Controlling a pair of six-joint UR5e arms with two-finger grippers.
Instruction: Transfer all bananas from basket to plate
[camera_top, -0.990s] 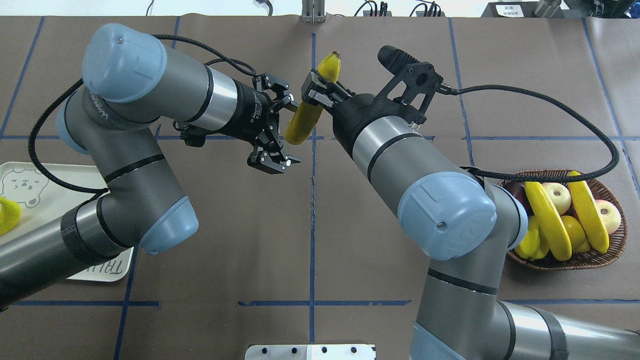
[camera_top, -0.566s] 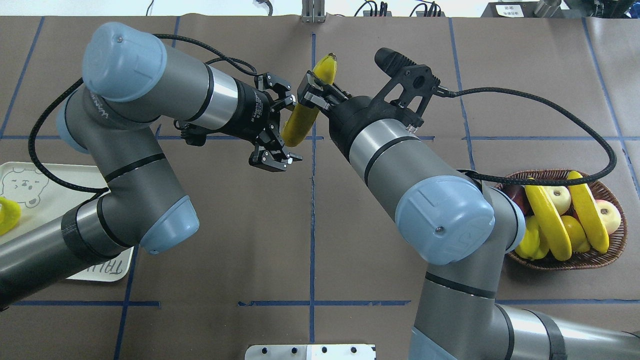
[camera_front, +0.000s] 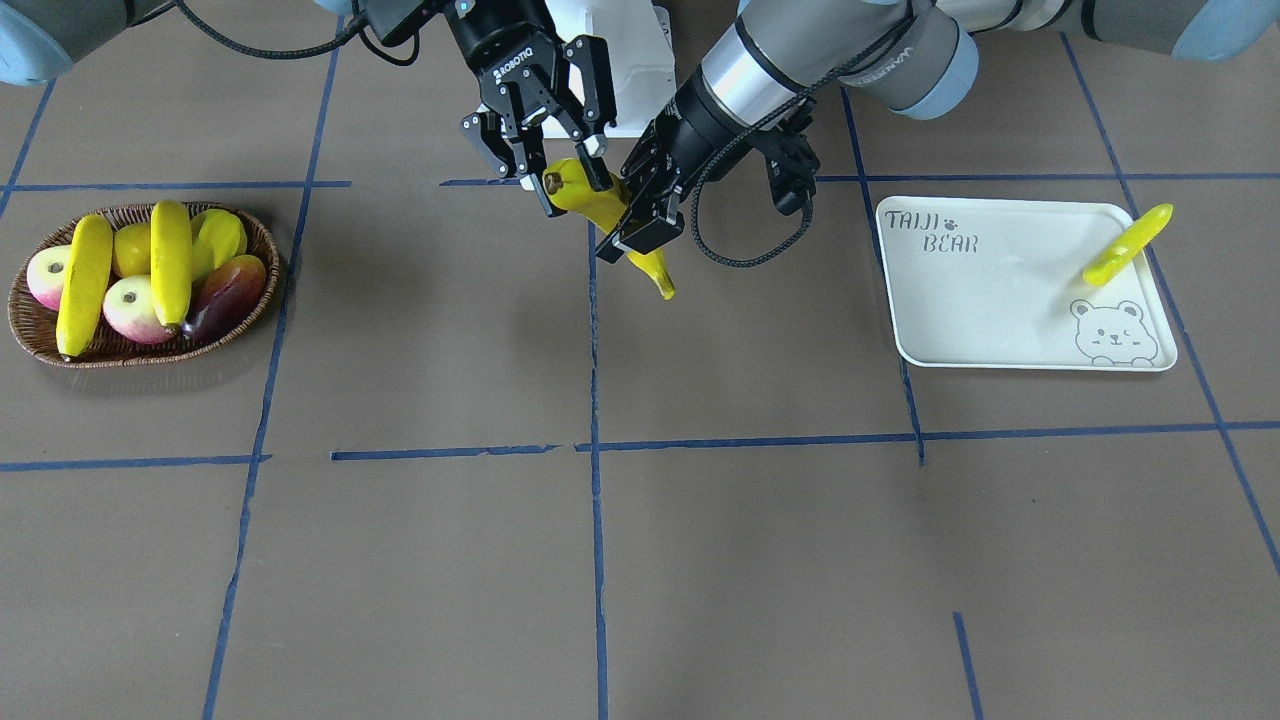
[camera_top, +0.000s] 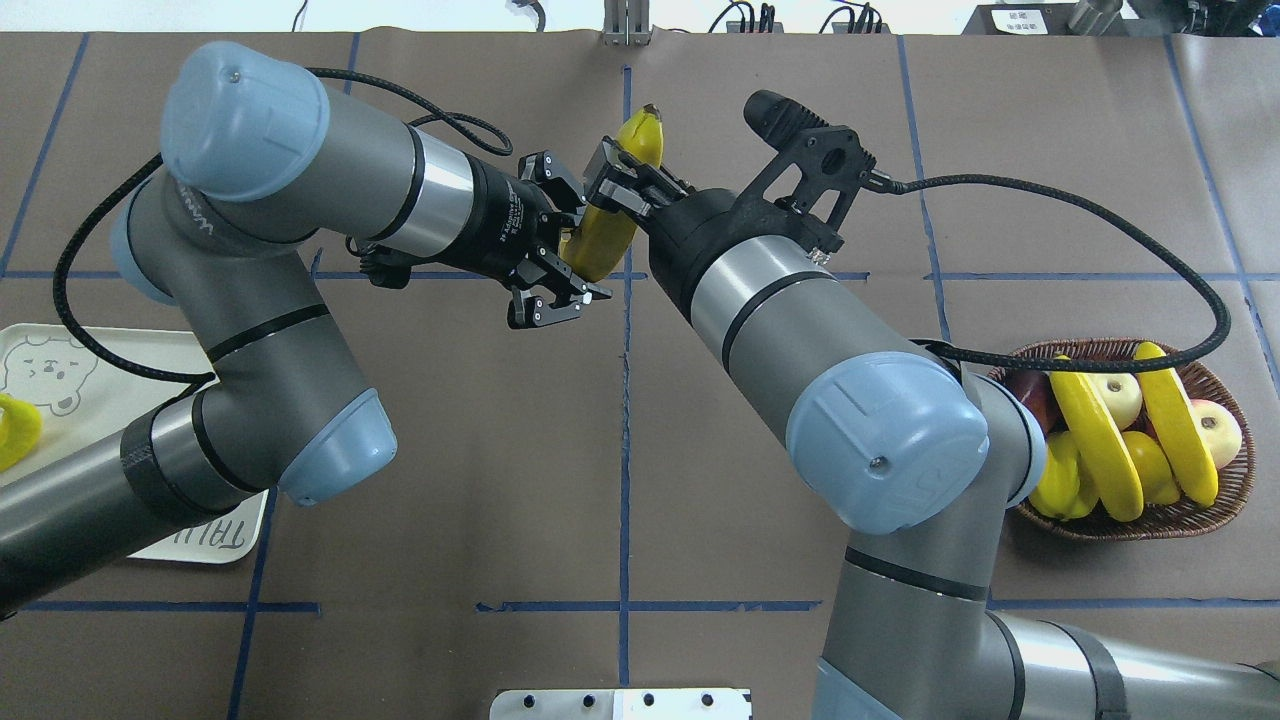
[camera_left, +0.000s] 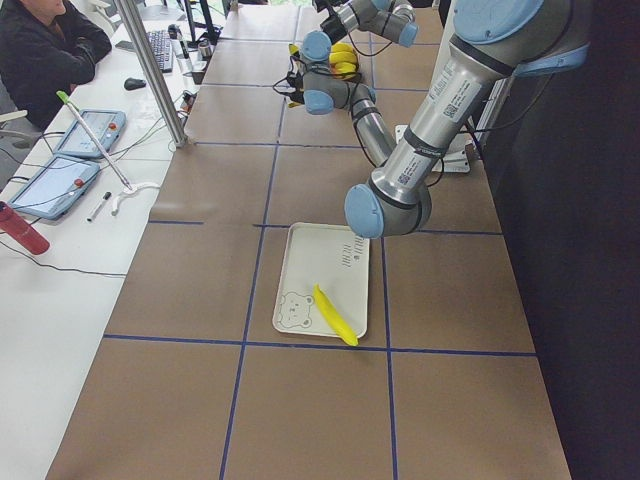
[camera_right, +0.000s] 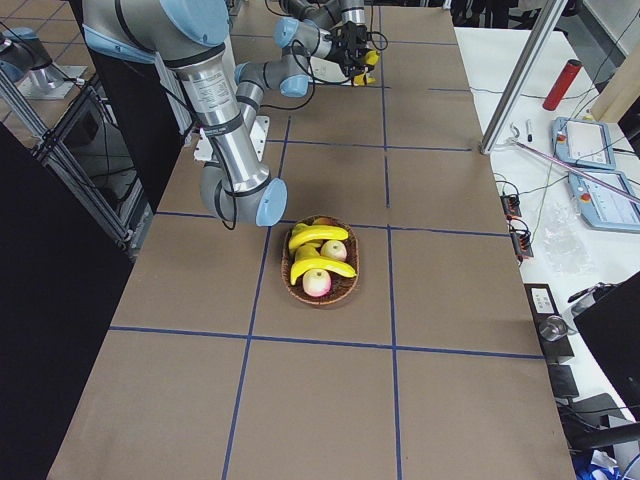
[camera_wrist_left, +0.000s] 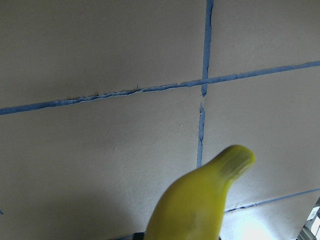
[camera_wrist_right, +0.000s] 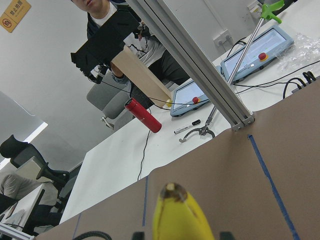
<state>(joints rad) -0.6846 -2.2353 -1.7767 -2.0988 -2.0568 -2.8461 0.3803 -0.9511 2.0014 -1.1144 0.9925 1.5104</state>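
The right gripper (camera_front: 570, 188) clamps the long glossy yellow banana (camera_front: 597, 206) in the air over mid-table. The left gripper (camera_front: 638, 228) brackets its lower end, jaws apart.

Overhead view: the oval dark-brown wicker basket (camera_top: 1150, 527) sits near the right edge and the pale rectangular tray (camera_top: 80, 410) at the left edge, both well apart from the grippers.

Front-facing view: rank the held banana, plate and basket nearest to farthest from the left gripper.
1. The held banana, between the left gripper's fingers.
2. The plate, view's right.
3. The basket, view's left.

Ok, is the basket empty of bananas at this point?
Not empty: two bananas lie across the other fruit in the basket.
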